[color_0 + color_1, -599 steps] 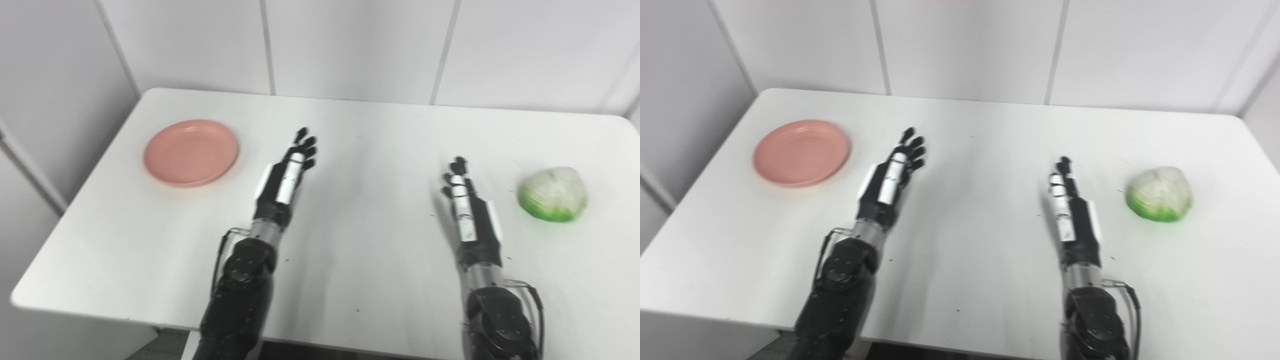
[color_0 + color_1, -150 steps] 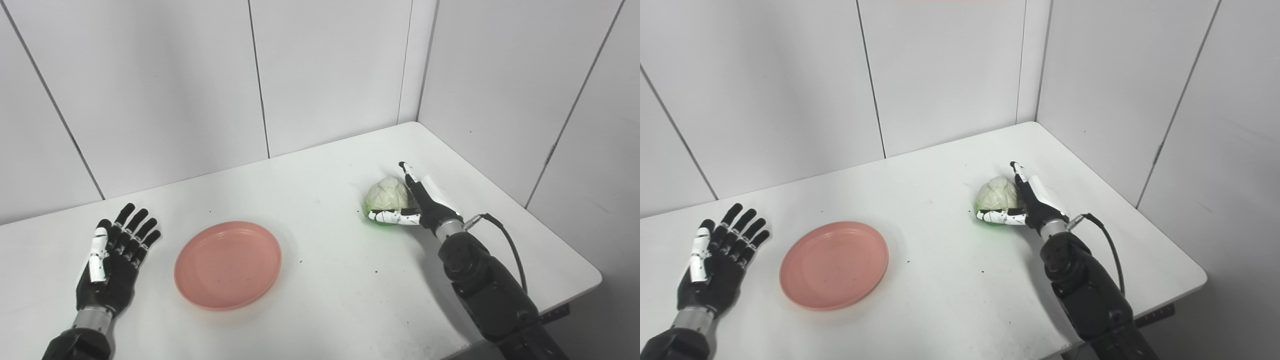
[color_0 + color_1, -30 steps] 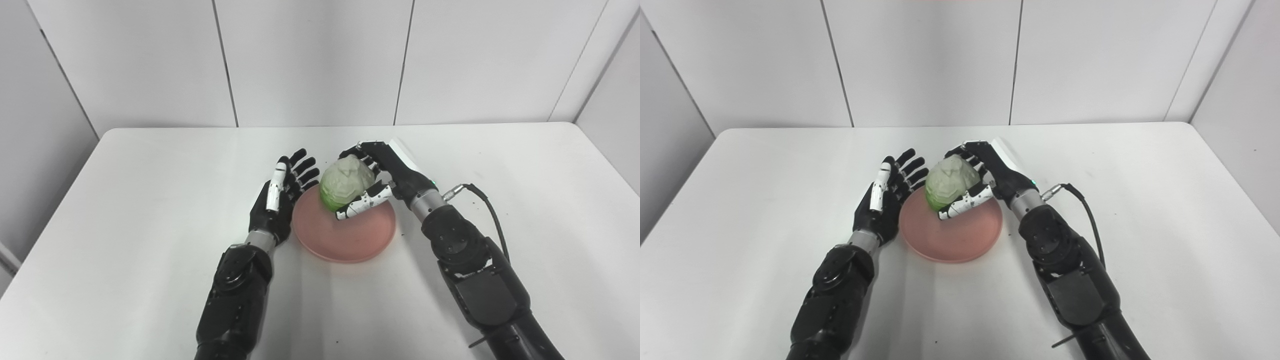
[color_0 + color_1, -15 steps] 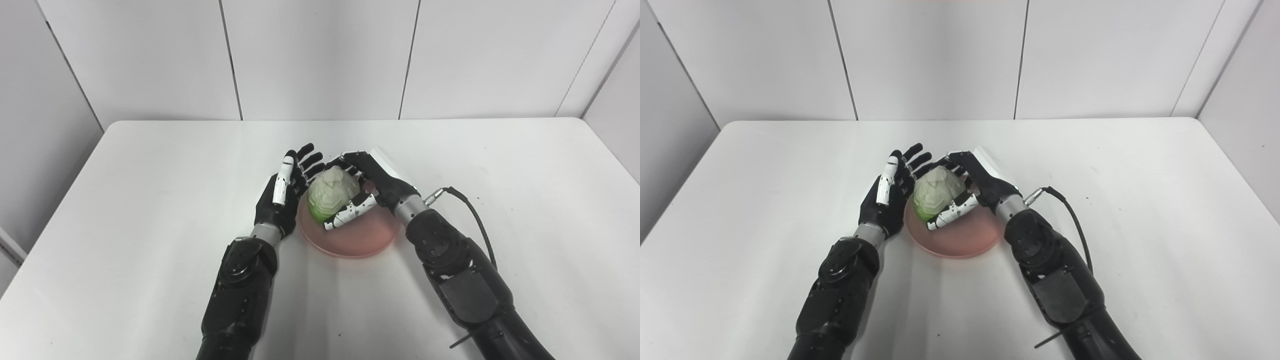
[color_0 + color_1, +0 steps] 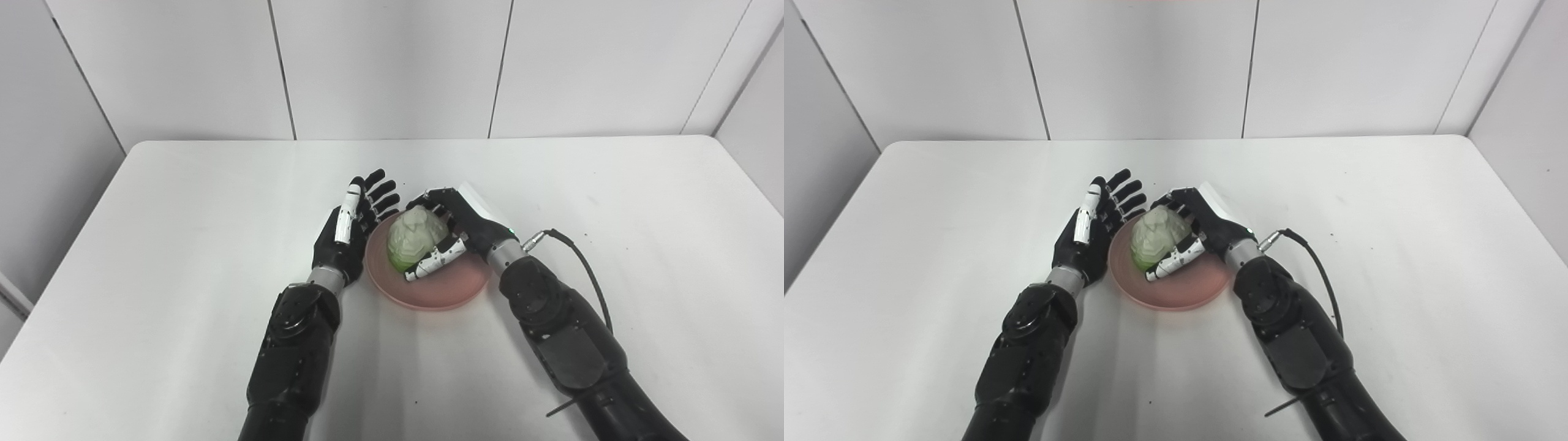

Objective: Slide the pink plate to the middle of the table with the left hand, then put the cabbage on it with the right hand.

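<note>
Across the middle of the white table point(image 5: 184, 202) sits the pink plate point(image 5: 450, 291), already about where the task wants it, so the step in hand looks like the last one: setting the cabbage point(image 5: 416, 236) down and letting go. Cabbage is over the plate's left part, green side low; whether it rests on the plate or hangs just above cannot be told from either view. Right hand point(image 5: 456, 229) is wrapped around it, thumb across the near side and the other digits curled over the far side. Left hand point(image 5: 349, 229) stands just beside the plate's left rim, holding nothing, digits spread and upright; contact with the rim cannot be told.

To do this well, my judgement: lower until the cabbage bears its weight on the plate, a little nearer the plate's middle than now. Then spread the right hand slowly, thumb and digits together, so the round head is not nudged toward the left rim. Lift away upward and to the right. Left hand might well wait as a stop against rolling
</note>
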{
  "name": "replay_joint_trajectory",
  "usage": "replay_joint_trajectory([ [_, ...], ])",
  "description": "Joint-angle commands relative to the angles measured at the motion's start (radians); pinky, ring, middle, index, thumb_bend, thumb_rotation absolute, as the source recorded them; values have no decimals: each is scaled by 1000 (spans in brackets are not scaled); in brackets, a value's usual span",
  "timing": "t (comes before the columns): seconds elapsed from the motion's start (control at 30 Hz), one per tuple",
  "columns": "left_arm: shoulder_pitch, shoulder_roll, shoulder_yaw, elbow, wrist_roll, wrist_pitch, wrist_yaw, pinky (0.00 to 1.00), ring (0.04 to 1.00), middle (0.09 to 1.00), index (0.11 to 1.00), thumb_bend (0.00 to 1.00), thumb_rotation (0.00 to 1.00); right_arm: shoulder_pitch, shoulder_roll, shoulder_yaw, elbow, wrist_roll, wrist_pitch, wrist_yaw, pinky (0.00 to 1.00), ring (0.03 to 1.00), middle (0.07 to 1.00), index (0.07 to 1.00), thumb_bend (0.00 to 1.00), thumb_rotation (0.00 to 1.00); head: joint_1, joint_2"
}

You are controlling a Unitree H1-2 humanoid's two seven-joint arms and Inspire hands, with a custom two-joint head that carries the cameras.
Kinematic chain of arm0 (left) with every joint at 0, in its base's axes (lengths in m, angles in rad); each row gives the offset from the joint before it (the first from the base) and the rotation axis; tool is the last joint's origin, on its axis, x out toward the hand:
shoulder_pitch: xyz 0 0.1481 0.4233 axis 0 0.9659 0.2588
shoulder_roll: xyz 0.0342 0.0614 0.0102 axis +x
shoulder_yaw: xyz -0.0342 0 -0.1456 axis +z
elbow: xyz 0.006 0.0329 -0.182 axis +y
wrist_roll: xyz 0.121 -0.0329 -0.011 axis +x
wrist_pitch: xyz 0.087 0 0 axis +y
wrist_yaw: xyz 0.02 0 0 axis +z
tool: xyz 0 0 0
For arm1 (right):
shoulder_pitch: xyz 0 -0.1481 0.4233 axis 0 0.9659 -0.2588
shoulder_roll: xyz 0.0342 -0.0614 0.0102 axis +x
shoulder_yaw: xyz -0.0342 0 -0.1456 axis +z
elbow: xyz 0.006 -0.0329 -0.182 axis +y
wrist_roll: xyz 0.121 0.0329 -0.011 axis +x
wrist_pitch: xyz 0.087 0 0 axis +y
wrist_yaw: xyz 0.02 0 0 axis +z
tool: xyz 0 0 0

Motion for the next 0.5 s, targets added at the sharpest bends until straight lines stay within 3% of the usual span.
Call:
replay_joint_trajectory([
  [0.0,41,2,-2,27,3,82,7,841,865,876,870,412,1000,-37,-7,-5,-1,-15,-49,-27,340,394,437,519,525,0,1,0],
  [0.27,47,-1,1,17,-6,90,8,839,867,875,869,410,1000,-28,-16,3,12,-12,-75,-20,360,416,436,519,526,0,2,-4],
  [0.47,48,1,-3,17,-2,87,8,841,867,873,867,415,1000,-22,-23,11,-9,-13,-63,0,441,489,465,518,528,0,0,-4],
])
